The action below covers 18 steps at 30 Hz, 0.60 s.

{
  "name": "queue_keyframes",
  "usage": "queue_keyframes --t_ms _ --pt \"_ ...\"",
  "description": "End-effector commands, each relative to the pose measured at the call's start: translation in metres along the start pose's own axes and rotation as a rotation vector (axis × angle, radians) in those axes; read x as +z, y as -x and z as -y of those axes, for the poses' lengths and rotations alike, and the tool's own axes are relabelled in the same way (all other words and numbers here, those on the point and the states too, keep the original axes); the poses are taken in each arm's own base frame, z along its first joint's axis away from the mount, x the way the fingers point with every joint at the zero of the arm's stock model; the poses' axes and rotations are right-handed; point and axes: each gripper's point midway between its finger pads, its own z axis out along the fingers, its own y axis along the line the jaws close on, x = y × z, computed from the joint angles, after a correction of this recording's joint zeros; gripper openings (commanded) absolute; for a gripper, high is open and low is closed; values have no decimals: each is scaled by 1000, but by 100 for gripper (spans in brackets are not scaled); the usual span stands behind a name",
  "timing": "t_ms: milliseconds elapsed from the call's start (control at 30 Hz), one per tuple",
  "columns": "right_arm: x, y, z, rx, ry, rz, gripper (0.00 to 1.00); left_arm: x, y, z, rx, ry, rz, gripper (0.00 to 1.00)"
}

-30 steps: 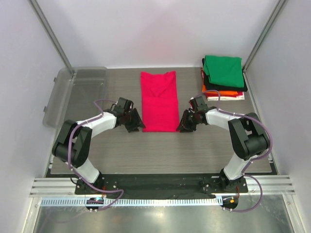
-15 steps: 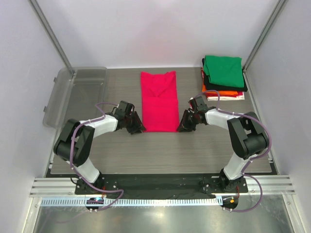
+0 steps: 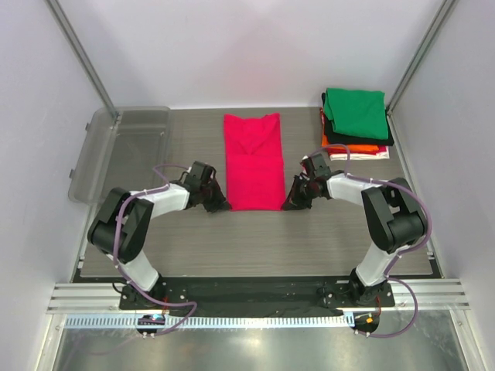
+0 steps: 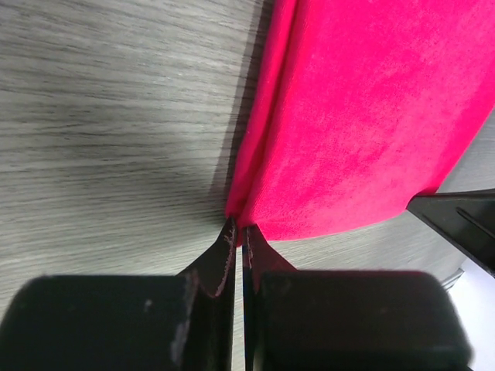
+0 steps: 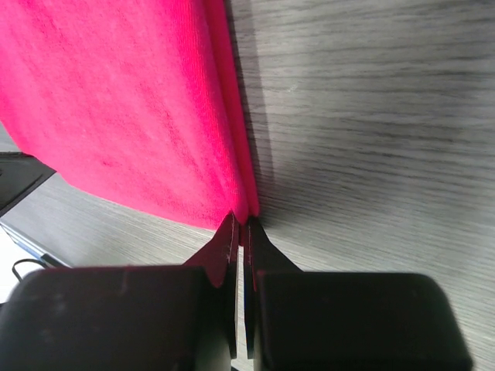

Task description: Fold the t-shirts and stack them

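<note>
1. Closing over the last second from about half open, the left fingers (image 3: 220,205) and the right fingers (image 3: 291,203) are now both clenched tight, each at a near corner of the pink shirt (image 3: 254,162).
2. The left wrist view shows the left fingers (image 4: 230,241) pressed together with the shirt's near left corner (image 4: 240,216) meeting their tips. They seem to have only a thin pinch of the hem.
3. The right wrist view mirrors this: the right fingers (image 5: 229,236) are shut on the near right corner, where the folded edge (image 5: 241,209) runs into the tips.
4. The left arm has also slid a little right, towards the shirt, while the right arm has barely shifted.
5. The pink shirt lies flat in the middle of the desk (image 3: 255,239) as a long narrow strip running near to far, its sides already folded in. It has not lifted or shifted.
6. The stack (image 3: 356,124) of finished shirts, green on top, sits at the far right corner, and a clear tub (image 3: 116,147) stands at the far left.
7. My reading is that the grasp for the next fold is set: the near hem can be lifted and carried towards the far end to halve the strip. The risk is a shallow pinch that catches only the top layer, or slips off it.
</note>
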Motion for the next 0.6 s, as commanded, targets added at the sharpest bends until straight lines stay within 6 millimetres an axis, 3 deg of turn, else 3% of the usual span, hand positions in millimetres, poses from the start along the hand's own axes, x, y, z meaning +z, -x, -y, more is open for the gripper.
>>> queue_keyframes --t_ms 0,167,267,500,567 --pt "-8 -9 14 -7 -58 2 1 -8 3 12 5 -24 40 0" --pt "-37 -17 9 -10 -54 19 1 -33 -13 22 8 -3 52 0" --pt "-60 -29 7 -13 -51 27 1 -50 -38 28 25 2 49 0" --pt "-117 -68 11 7 -48 50 1 -104 -82 36 55 -16 43 0" --pt "-130 -81 14 21 -54 42 1 -116 -88 28 56 14 56 0"
